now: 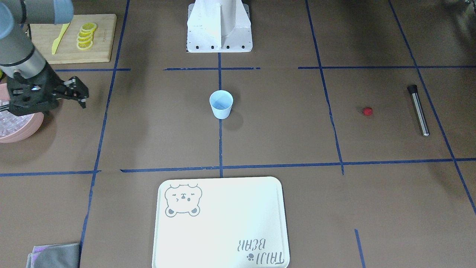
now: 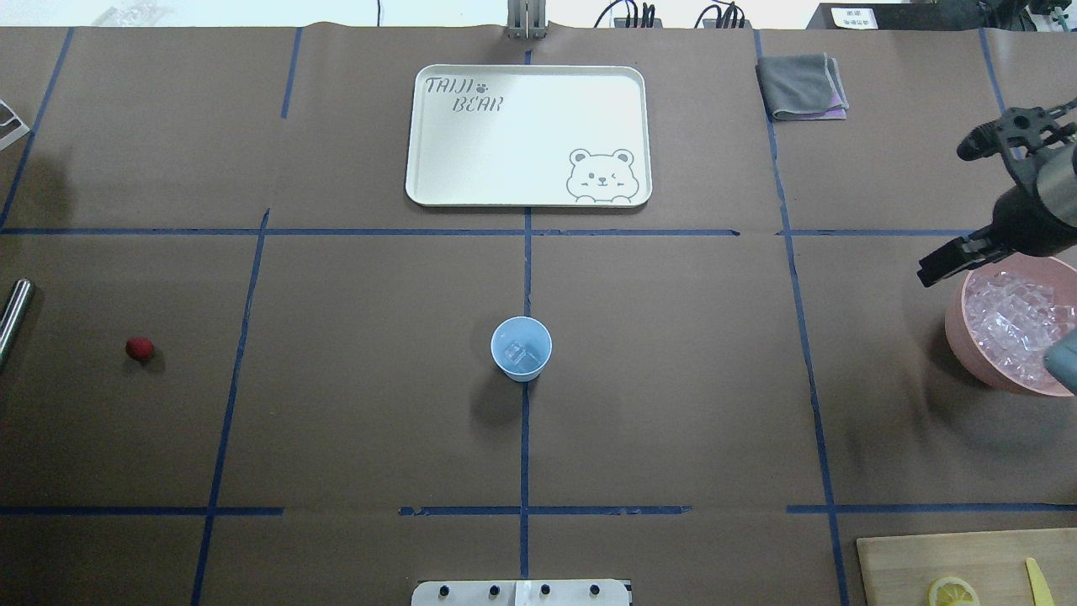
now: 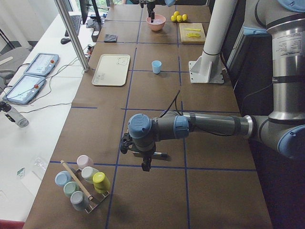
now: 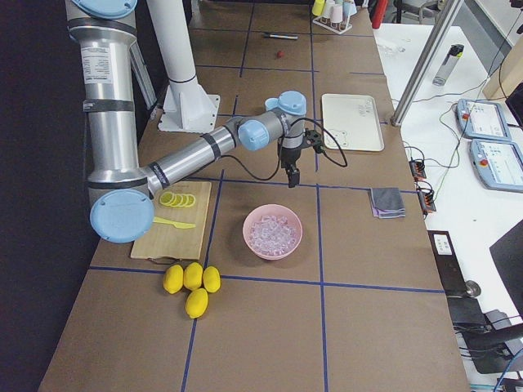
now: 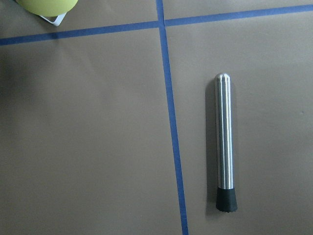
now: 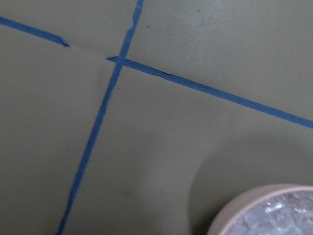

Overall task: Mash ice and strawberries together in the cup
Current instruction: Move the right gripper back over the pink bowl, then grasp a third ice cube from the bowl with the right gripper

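Right gripper (image 2: 947,212) hangs with its jaws spread wide and nothing between them, just off the rim of the pink bowl (image 2: 968,349) on the side facing the middle of the table (image 2: 673,379). Its wrist view catches only a corner of that bowl, so we judge it is not yet over the ice (image 2: 1014,316). We cannot tell whether the left gripper (image 3: 145,166) is open or closed: it appears only in the side view, and its wrist camera looks straight down on the steel muddler (image 5: 224,142) lying flat on the table. The cup (image 1: 222,113) stands upright at the centre tape line, well apart from both arms, with what looks like a clear cube or two inside. The strawberry (image 2: 140,348) lies on the table near the muddler, not in the cup. We judge the step in hand to be fetching ice. The gripper should come squarely over the heap, descend inside the rim, close on one cube and lift straight up before crossing, since glossy cubes may slip. Room is ample: nothing stands between bowl and cup, the tray (image 2: 505,151) sits beyond that path, and the cutting board (image 1: 100,41) with lemon slices (image 1: 85,37) lies on the robot's side of the bowl. The bowl's wall is the one edge to clear.
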You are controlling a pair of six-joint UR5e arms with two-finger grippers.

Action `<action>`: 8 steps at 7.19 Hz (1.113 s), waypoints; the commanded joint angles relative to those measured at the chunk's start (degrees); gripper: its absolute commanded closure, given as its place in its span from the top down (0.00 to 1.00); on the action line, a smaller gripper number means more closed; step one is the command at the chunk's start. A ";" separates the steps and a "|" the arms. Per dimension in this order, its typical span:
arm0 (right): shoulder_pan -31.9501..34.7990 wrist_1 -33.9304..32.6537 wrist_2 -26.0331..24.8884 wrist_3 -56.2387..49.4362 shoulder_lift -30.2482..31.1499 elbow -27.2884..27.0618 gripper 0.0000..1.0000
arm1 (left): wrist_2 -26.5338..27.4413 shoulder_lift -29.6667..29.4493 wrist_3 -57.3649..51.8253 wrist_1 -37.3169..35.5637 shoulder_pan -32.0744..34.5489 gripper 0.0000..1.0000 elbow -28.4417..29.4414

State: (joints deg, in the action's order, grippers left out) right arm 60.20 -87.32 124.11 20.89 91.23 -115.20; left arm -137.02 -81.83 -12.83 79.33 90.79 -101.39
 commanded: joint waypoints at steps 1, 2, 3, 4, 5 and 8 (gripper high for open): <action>2.90 8.71 1.04 -3.49 7.72 1.90 0.99 | 0.00 0.00 0.00 0.03 0.00 1.00 0.05; 2.91 12.57 1.13 -3.67 8.87 4.09 0.98 | 0.00 0.00 0.00 -0.06 0.00 1.00 0.05; 2.99 15.13 1.13 -4.10 10.01 5.41 0.99 | 0.00 0.00 0.00 0.03 0.00 1.00 0.05; 2.99 16.99 1.13 -4.54 10.46 7.17 0.98 | 0.00 0.00 0.00 -0.06 0.00 1.00 0.05; 2.99 21.01 1.74 -4.29 11.59 9.01 0.98 | 0.00 0.00 0.00 -0.06 0.00 1.00 0.05; 2.99 23.41 3.15 -4.11 12.04 12.79 0.97 | 0.00 0.00 0.00 0.03 -0.09 1.00 -0.12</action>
State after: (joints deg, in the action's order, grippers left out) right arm 63.19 -65.09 127.07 16.76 103.07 -104.27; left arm -137.02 -81.83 -12.83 79.35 90.72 -101.44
